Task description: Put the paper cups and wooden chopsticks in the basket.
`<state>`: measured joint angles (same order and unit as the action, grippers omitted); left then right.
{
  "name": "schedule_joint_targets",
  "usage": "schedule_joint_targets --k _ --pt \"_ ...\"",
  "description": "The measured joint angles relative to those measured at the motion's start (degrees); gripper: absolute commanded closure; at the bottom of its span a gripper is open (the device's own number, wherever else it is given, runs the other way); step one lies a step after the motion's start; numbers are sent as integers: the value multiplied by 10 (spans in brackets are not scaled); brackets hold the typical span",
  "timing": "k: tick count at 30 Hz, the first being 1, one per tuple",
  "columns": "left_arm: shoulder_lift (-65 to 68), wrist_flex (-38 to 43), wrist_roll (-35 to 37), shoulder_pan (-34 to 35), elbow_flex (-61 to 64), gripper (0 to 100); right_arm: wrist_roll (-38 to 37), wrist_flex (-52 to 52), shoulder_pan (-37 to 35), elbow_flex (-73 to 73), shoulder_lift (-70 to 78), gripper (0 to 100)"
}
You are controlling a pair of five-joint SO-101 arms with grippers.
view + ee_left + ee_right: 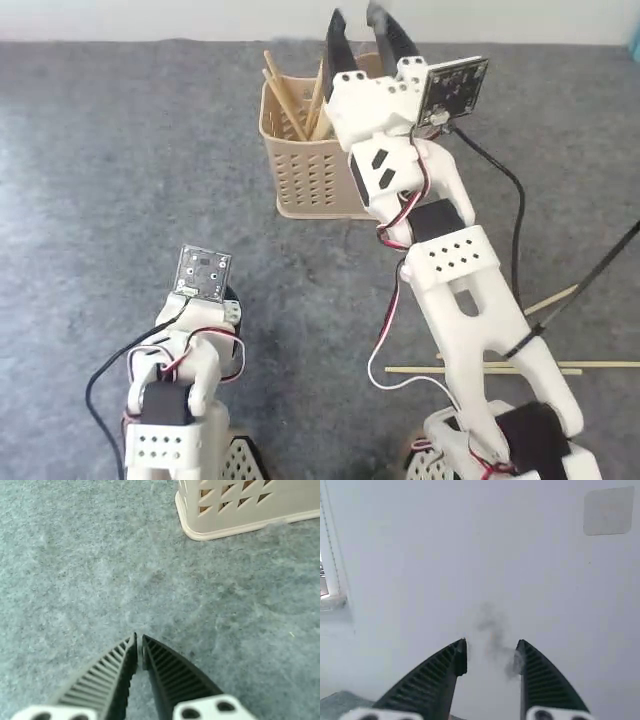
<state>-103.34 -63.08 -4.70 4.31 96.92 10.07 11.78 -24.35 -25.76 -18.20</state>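
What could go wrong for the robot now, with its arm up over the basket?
1. The right gripper, fingers open, sits above the basket. When the arm pulls back, it might knock the chopsticks sticking out or tip the basket.
2. The loose chopsticks lie on the table right by that arm's base. They look awkward to grab there and could get nudged away.
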Motion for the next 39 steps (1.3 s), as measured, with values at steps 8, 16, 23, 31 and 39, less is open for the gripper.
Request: schedule_joint_targets --k 8,16,23,31,39 --pt "0 0 0 0 0 987 0 -76 1 0 -39 955" --pt "0 0 0 0 0 987 0 -277 10 0 -216 990" --pt "0 0 0 0 0 987 105 -465 119 0 -349 990" --pt "0 0 0 0 0 987 177 -695 263 -11 -381 990" --pt "0 0 0 0 0 987 207 -841 365 -67 -330 990"
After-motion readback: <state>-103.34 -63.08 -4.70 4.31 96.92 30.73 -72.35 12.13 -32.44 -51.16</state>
